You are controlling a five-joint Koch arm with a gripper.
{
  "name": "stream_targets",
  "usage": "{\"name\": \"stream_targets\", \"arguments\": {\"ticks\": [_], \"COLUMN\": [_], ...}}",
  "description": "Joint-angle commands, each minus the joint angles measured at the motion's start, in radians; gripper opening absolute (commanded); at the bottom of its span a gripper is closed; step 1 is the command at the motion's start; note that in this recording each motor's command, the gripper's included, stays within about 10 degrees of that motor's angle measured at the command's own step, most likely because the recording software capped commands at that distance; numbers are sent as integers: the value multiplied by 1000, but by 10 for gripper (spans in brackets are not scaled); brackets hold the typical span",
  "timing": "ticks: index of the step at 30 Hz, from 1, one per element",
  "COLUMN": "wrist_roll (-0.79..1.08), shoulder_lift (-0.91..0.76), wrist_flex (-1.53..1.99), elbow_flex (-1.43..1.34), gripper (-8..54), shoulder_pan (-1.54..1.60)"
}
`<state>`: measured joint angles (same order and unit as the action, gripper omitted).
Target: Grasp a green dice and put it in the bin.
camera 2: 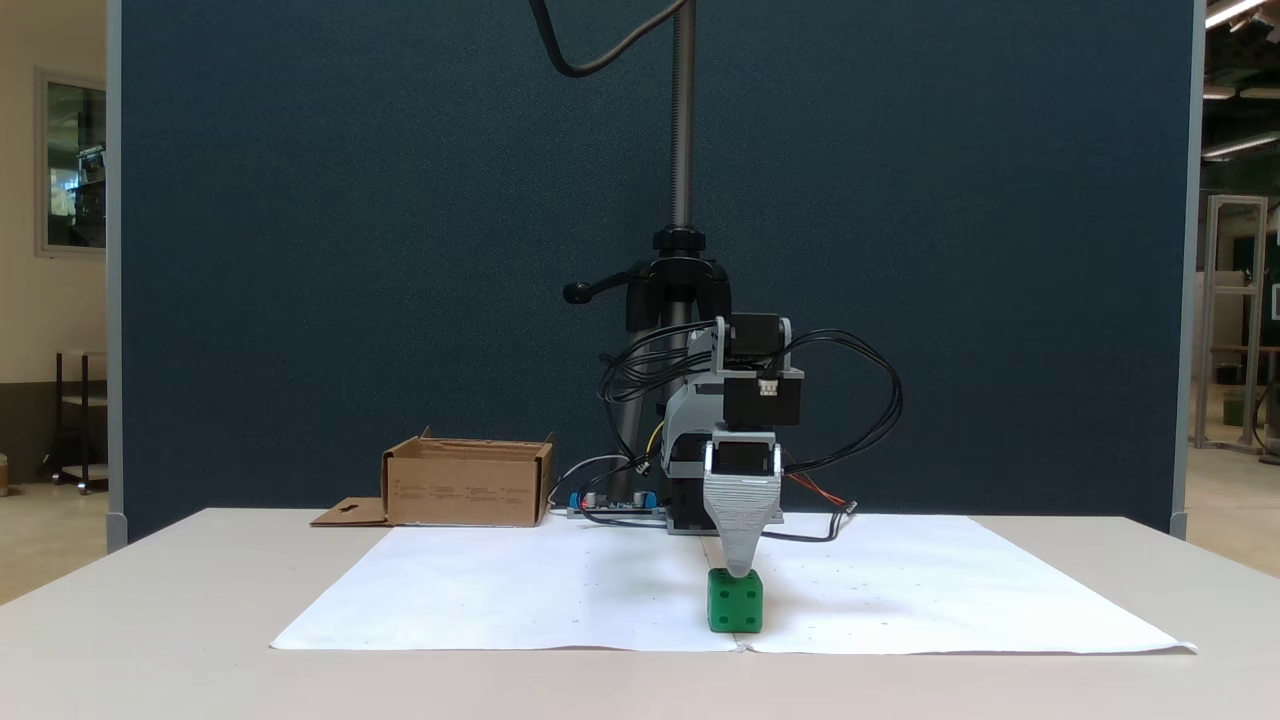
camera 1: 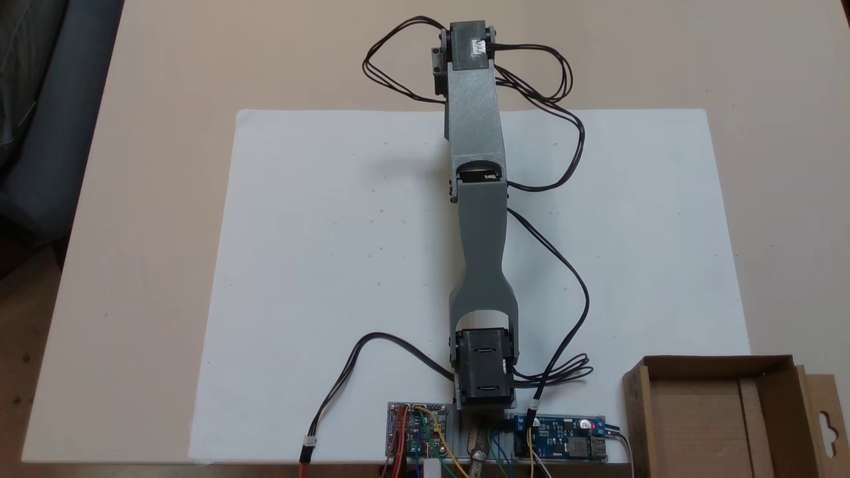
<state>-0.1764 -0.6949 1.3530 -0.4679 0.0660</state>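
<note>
The green dice (camera 2: pixel 735 601) sits on the white paper near the table's front edge in a fixed view, a four-pip face towards the camera. My gripper (camera 2: pixel 740 570) points straight down with its grey tip at the top of the dice. Only one jaw shows, so I cannot tell whether it holds the dice. From above, the grey arm (camera 1: pixel 477 199) stretches up the frame away from its base and covers what lies under its far end. The bin (camera 1: pixel 710 365), an open brown cardboard box (camera 2: pixel 468 485), stands next to the arm's base.
A white paper sheet (camera 1: pixel 332 252) covers the middle of the beige table (camera 1: pixel 146 199). Circuit boards (camera 1: pixel 561 438) and loose black cables (camera 1: pixel 564 265) lie around the arm's base. A tripod stand (camera 2: pixel 682 270) and a dark blue partition rise behind the table.
</note>
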Motion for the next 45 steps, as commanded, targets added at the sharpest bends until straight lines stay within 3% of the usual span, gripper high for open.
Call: {"name": "stream_targets", "arguments": {"ticks": [1, 41, 45], "wrist_roll": [72, 101, 101], "shoulder_lift": [-29, 112, 112], "wrist_flex": [-40, -123, -117], "elbow_flex": [38, 38, 37], "gripper": [417, 414, 381], "shoulder_pan": [8, -31, -43]}}
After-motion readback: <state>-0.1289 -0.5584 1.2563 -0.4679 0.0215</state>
